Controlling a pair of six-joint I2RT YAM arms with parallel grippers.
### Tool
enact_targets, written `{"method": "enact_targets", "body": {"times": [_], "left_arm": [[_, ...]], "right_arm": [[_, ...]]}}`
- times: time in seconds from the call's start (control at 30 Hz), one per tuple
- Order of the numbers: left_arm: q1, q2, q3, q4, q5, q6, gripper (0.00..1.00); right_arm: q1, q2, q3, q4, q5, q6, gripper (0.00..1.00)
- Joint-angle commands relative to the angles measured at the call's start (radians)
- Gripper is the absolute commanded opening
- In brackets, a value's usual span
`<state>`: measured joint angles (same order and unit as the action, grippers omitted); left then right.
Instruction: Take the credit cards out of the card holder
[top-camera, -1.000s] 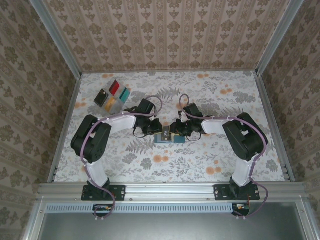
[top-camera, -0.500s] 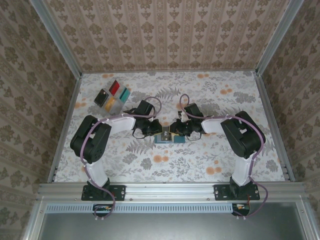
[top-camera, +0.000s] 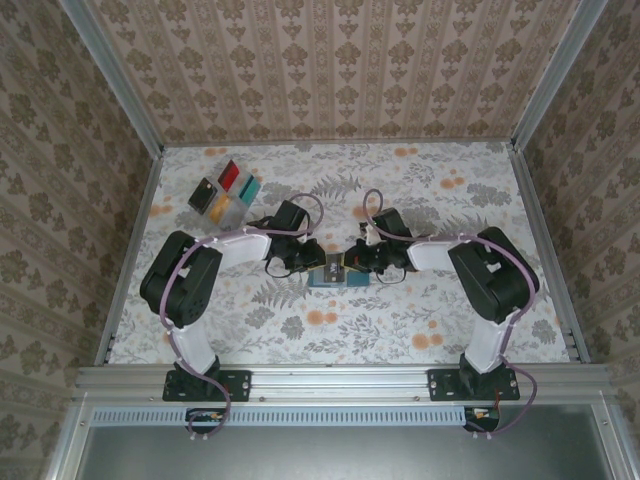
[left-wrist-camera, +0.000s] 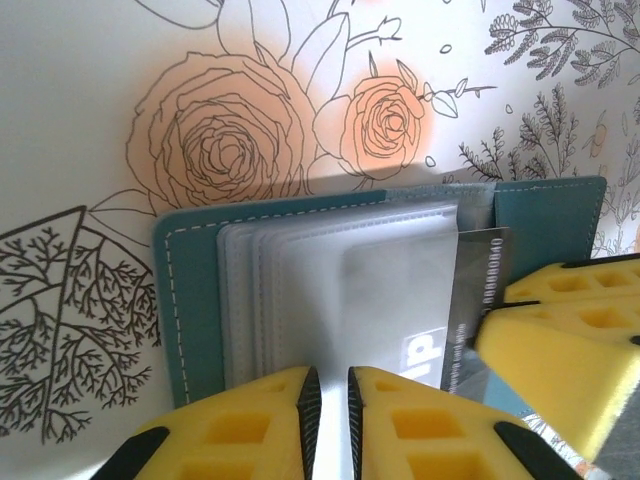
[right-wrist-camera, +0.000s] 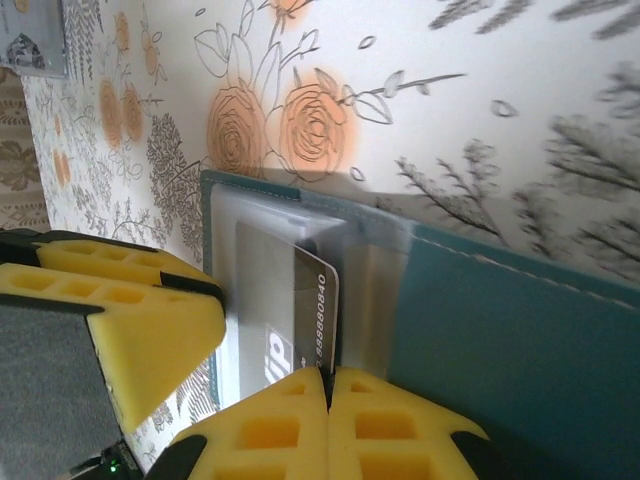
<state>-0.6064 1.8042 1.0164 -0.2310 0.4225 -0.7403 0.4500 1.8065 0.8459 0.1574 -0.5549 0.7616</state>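
Observation:
The teal card holder (top-camera: 337, 276) lies open mid-table between both grippers. Its clear sleeves (left-wrist-camera: 350, 290) fan out over the teal cover (left-wrist-camera: 190, 300). A dark grey credit card (right-wrist-camera: 318, 300) sticks partway out of a sleeve; it is also in the left wrist view (left-wrist-camera: 482, 290). My right gripper (right-wrist-camera: 328, 376) is shut on that card's edge. My left gripper (left-wrist-camera: 333, 378) pinches a clear sleeve, its jaws a sliver apart. From above, the left gripper (top-camera: 312, 262) is at the holder's left and the right gripper (top-camera: 353, 262) at its right.
Several loose cards (top-camera: 226, 192) in red, teal, black, yellow and pale grey lie together at the back left of the floral table (top-camera: 440, 300). Metal rails (top-camera: 340, 378) edge the table in front and at the sides.
The right gripper's jaws have closed onto the dark card. The left gripper's jaws have eased apart slightly. Both arms have hardly shifted.

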Motion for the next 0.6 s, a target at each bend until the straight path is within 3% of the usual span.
{"method": "enact_targets", "body": {"times": [0.0, 0.3, 0.57], "left_arm": [[0.007, 0.002, -0.013, -0.094, -0.043, 0.012, 0.23], [0.015, -0.109, 0.027, -0.069, -0.002, 0.028, 0.39], [0.040, -0.263, 0.017, -0.032, 0.027, 0.018, 0.69]], "right_arm": [[-0.022, -0.071, -0.057, -0.008, 0.067, -0.022, 0.01], [-0.031, -0.242, -0.128, 0.098, 0.083, -0.015, 0.00], [-0.046, -0.393, -0.135, 0.188, 0.072, 0.014, 0.00]]}}
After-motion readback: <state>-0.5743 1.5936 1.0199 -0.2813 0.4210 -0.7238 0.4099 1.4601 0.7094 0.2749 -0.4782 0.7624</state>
